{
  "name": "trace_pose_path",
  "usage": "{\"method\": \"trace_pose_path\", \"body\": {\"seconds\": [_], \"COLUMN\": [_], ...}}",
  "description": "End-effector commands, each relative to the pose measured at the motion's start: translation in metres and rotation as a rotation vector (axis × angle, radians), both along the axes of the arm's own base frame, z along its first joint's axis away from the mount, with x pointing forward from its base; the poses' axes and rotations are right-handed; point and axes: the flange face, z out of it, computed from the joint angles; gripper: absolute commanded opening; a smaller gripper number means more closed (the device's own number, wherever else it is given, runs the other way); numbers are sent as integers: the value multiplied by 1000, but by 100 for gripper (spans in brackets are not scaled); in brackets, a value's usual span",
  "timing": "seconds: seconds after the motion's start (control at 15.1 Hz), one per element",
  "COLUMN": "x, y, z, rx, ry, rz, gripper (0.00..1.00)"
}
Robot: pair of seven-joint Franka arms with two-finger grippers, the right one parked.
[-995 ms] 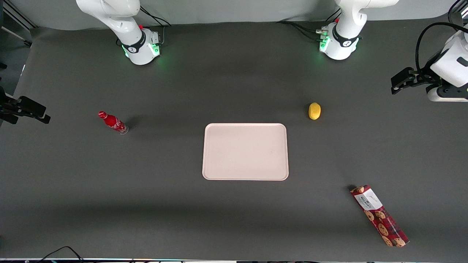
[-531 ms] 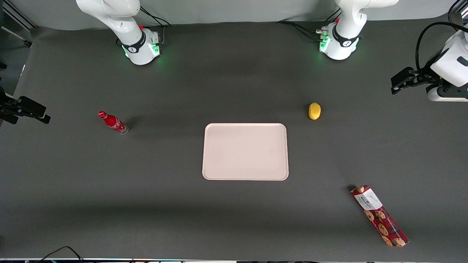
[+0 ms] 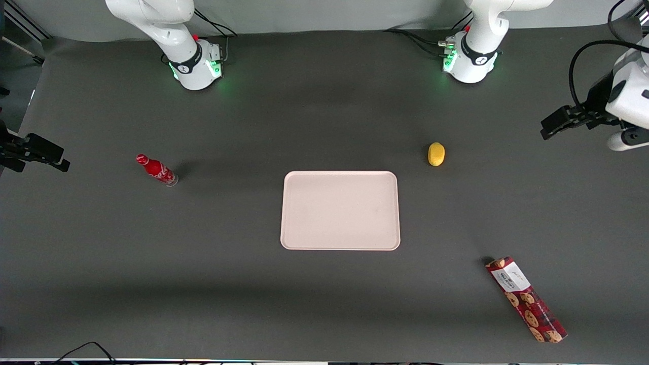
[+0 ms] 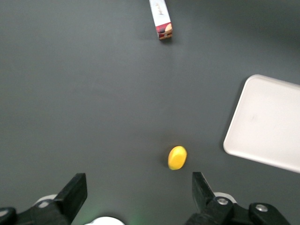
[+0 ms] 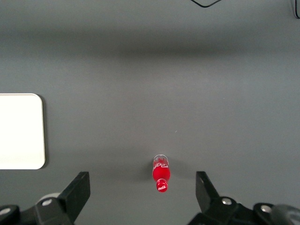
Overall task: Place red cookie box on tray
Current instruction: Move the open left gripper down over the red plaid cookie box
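The reach has barely begun: the gripper (image 3: 550,126) hangs with jaws spread and empty at the working arm's end of the tabletop, well apart from the red cookie box (image 3: 526,299), which lies nearer the front camera than the tray (image 3: 339,245), so next it must travel over and descend.
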Motion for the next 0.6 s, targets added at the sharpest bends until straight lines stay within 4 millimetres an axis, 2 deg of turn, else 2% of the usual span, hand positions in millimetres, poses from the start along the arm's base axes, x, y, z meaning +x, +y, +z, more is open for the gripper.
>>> {"method": "trace_pose_path", "body": {"seconds": [0.0, 0.13, 0.4, 0.53], "x": [36, 57, 104, 125], "y": [-4, 1, 41, 46], "z": [-26, -47, -95, -122], "rx": [-17, -7, 12, 11], "ry": [45, 69, 21, -21], "rz": [152, 186, 302, 311], "gripper": [100, 100, 100, 100]}}
